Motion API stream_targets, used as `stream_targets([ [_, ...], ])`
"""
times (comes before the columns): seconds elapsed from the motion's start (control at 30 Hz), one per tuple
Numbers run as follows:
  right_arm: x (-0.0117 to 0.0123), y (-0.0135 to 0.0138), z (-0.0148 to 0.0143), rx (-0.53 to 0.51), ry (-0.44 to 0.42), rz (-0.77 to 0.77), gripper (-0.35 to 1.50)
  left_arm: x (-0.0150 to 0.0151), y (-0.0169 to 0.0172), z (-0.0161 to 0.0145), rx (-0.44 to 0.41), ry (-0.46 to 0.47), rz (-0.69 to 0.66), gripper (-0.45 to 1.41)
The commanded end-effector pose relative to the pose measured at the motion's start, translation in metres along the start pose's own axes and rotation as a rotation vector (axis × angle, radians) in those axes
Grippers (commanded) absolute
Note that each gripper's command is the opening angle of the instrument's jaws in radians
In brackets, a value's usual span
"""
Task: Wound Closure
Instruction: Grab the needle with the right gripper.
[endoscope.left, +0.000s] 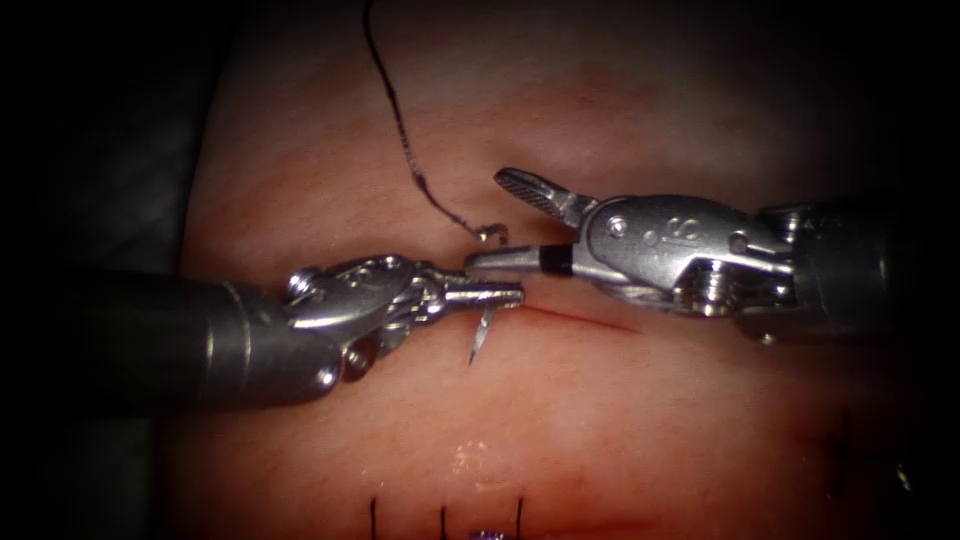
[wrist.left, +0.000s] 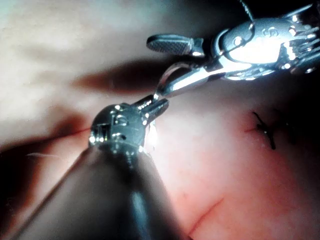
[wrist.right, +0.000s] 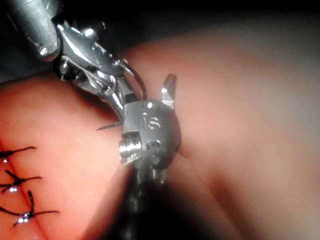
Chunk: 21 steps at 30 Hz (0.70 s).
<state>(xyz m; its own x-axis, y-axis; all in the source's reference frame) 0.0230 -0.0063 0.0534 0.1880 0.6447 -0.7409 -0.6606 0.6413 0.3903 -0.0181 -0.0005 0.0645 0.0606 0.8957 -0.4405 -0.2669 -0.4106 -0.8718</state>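
Two tools met over the left end, the 9 o'clock end, of the cut (endoscope.left: 590, 320) in the tissue (endoscope.left: 650, 420). The left tool (endoscope.left: 505, 293) reached in from 9 o'clock with its fingers clamped on the needle (endoscope.left: 480, 338), roughly at the middle of its curve as far as I could judge. The sharp tip hung free toward 6 o'clock, just above the surface and not in the tissue. The blunt end curled up toward 12 o'clock, and from there the thread (endoscope.left: 400, 130) ran slack across the tissue toward 11 o'clock and out of sight. The right tool (endoscope.left: 485, 220) came from 3 o'clock with its fingers spread wide and holding nothing. The upper finger stood clear, and the lower one lay just above the left tool's tip, with the needle's blunt end between the two. One moment could not tell me which step this was. I judged only that the needle was out and carried by the left tool, with the cut beside it lying unclosed. Any move from here would call for a firm hold on the curve and care that the two tips, nearly touching, did not knock together. Room was tight at the centre. Toward 6 o'clock the surface lay bare down to a row of finished stitches (endoscope.left: 443, 518), and the tissue's edge fell into dark at 9 o'clock.
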Motion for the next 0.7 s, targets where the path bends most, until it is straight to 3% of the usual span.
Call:
stream_targets([
  [0.03, -0.0003, -0.0005, 0.0008, 0.007, 0.004, 0.007, 1.18, -0.0003, -0.0002, 0.0006, 0.005, 0.009, -0.001, -0.45],
  [0.7, -0.0006, -0.0005, 0.0016, 0.015, 0.023, 0.011, 0.99, 0.0003, 0.0006, -0.0003, -0.092, 0.049, -0.014, -0.45],
])
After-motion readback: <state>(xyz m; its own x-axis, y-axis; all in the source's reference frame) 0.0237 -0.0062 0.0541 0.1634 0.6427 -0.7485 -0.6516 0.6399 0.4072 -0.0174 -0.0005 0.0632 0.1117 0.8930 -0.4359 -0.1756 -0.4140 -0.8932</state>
